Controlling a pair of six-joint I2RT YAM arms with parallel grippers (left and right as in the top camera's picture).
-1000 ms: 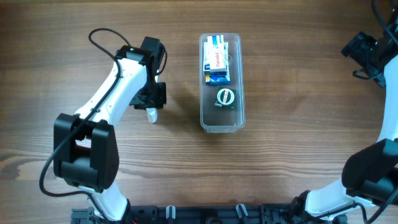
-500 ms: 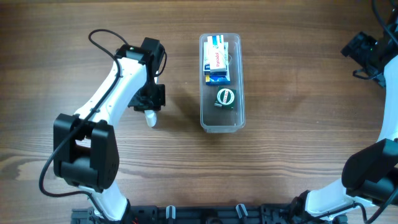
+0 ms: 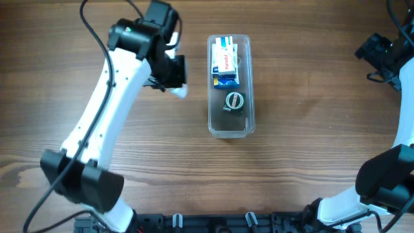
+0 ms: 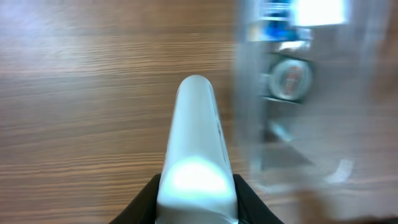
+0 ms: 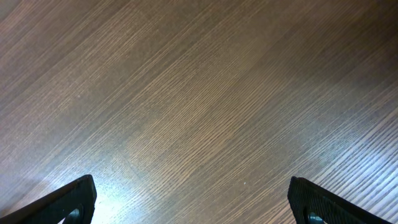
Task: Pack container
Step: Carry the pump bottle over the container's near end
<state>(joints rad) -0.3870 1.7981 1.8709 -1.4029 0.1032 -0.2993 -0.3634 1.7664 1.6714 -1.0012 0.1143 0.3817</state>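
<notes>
The clear plastic container lies lengthwise at the table's middle, holding small blue-and-white boxes and a round green-rimmed item. My left gripper is shut on a white bottle and holds it above the table just left of the container. In the left wrist view the bottle sticks out between the jaws, with the container blurred to its right. My right gripper is open and empty over bare wood at the far right.
Black cables run along the left arm. A black rail runs along the table's front edge.
My left gripper has lifted the white bottle off the table and carried it up and to the right, closer to the container. The right arm has not moved.
</notes>
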